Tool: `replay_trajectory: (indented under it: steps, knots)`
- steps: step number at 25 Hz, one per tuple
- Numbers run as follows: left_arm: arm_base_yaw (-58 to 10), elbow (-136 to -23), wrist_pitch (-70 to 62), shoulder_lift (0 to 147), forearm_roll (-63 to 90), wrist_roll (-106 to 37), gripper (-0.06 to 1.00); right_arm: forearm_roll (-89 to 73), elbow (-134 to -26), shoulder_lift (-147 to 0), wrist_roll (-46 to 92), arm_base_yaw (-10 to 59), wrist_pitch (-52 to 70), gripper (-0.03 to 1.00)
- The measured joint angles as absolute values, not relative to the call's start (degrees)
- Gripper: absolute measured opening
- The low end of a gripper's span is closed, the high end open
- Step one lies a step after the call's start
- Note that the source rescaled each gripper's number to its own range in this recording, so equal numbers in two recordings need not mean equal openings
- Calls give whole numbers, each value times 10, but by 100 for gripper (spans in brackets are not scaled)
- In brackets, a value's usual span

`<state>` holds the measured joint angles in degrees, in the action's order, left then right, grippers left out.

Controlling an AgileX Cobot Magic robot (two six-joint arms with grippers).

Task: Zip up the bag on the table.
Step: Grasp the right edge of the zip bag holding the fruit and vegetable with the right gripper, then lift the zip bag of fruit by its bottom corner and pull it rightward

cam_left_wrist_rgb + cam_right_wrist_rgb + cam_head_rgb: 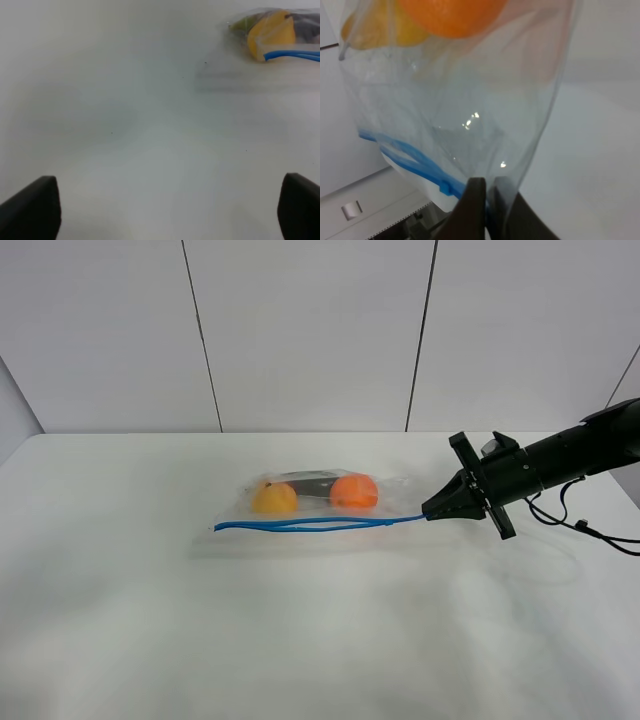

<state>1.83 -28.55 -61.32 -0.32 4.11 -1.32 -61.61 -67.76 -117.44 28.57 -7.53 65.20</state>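
Note:
The clear bag (300, 540) lies mid-table on the white table (320, 650), holding a yellow-orange fruit (274, 499), an orange fruit (353, 491) and a dark object (312, 483). Its blue zipper strip (310, 524) runs along the near edge. My right gripper (432, 512) is shut on the strip's right end. The right wrist view shows its fingers (475, 205) pinched on the bag (470, 100) beside the strip (410, 155). My left gripper (170, 215) is open and empty over bare table, well apart from the bag (235, 25). It is out of the exterior high view.
A black cable (590, 530) trails from the right arm over the table's right side. A white panelled wall (310, 330) stands behind the table's far edge.

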Motion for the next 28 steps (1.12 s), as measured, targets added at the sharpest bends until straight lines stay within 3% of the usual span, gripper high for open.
replay_trajectory:
  steps: [6,28]
  knots:
    - [18,-285,-613,-3,41,-13,100,-617,-678,-1174,290,-75,654,0]
    - [18,-285,-613,-3,41,-13,100,-676,-678,-1175,322,-35,688,0]
